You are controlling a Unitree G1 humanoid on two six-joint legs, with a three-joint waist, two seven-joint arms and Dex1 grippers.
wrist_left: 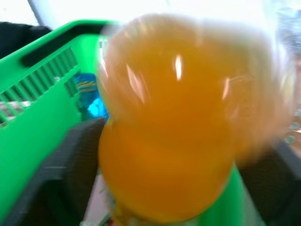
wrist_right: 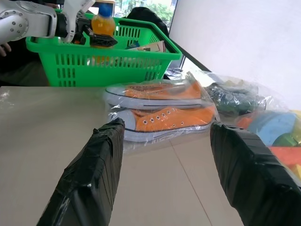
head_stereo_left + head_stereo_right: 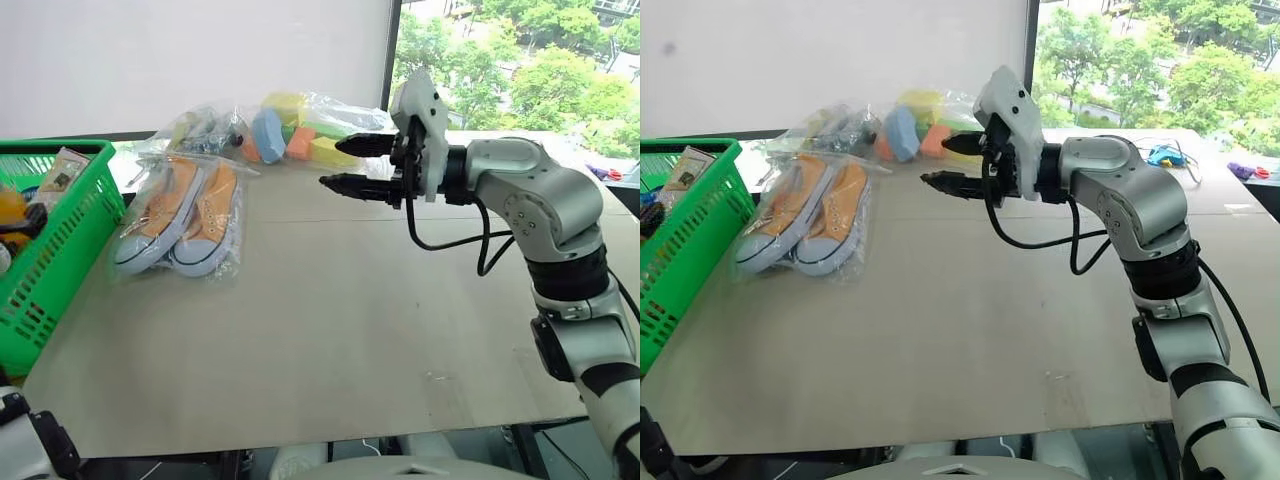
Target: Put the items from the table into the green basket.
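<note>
Back wall (image 3: 190, 55) is plain white, flat and evenly lit. Window (image 3: 520, 60) on the right with a dark vertical frame edge (image 3: 394, 45) — green trees (image 3: 1140, 60) outside, bright daylight coming through. Dark sill strip along the wall base (runs behind the tabletop). Lighting soft overall — no hard shadows.

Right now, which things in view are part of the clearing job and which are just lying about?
Job:
- green basket
- orange-drink bottle at the left gripper, over the basket
- bag of orange sneakers
- bag of coloured sponges
- table
- right gripper, open, empty

Lying about:
- blue tool with white cable
</note>
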